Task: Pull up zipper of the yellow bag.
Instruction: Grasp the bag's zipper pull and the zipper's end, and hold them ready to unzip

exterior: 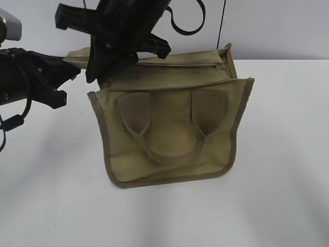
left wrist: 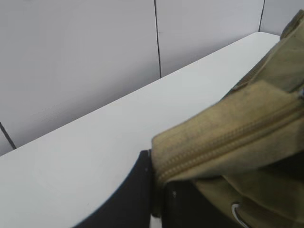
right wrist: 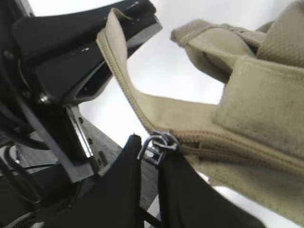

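The yellow bag (exterior: 169, 128) stands on the white table, its handles facing the exterior camera. The zipper (exterior: 180, 65) runs along its top panel. My left gripper (exterior: 71, 66) is shut on the left end of that panel; the left wrist view shows its fingers (left wrist: 156, 164) clamped on the fabric beside the zipper teeth (left wrist: 228, 140). My right gripper (exterior: 103, 67) reaches down from above and hides the pull in the exterior view. In the right wrist view its fingertips (right wrist: 151, 153) pinch the silver pull tab (right wrist: 159, 144), close to the left gripper (right wrist: 128, 23).
The white table (exterior: 277, 195) spreads in front of and to the right of the bag. A grey panelled wall (left wrist: 95, 57) stands behind the table's far edge. Black cables (exterior: 15, 121) hang by the left arm.
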You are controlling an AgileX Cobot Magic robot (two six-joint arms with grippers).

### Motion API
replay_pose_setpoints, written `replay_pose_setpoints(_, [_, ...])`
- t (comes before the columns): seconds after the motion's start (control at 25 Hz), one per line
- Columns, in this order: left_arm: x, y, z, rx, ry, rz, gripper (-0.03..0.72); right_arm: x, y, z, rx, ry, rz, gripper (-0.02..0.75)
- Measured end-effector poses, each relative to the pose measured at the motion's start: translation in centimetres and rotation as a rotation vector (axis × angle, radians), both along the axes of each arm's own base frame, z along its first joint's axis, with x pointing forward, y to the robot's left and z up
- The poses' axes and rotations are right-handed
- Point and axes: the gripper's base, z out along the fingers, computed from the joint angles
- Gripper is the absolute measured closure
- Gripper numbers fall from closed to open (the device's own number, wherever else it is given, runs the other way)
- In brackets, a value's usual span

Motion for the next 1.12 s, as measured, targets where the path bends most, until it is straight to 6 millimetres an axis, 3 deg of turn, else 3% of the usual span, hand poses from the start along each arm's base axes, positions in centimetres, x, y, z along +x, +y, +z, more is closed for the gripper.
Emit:
replay_pose_setpoints(0.12, [0.0, 0.0, 0.0, 0.000, -0.005, -0.007, 0.687, 1.2, -1.4, 0.4, 0.073, 0.034, -0.002, 0.685])
replay_pose_setpoints(0.24, [0.1, 0.3, -0.2, 0.010, 0.017, 0.022, 0.687, 2.3, -3.0, 0.8, 0.105, 0.047, -0.008, 0.741])
replay_pose_setpoints(0.48, [0.1, 0.2, -0.2, 0.025, 0.021, 0.018, 0.687, 3.0, -3.9, 1.3, 0.191, 0.049, 0.008, 0.752])
replay_pose_setpoints(1.12, [0.0, 0.0, -0.3, 0.042, 0.013, -0.009, 0.687, 3.4, -4.7, 0.1, -0.026, -0.022, -0.049, 0.752])
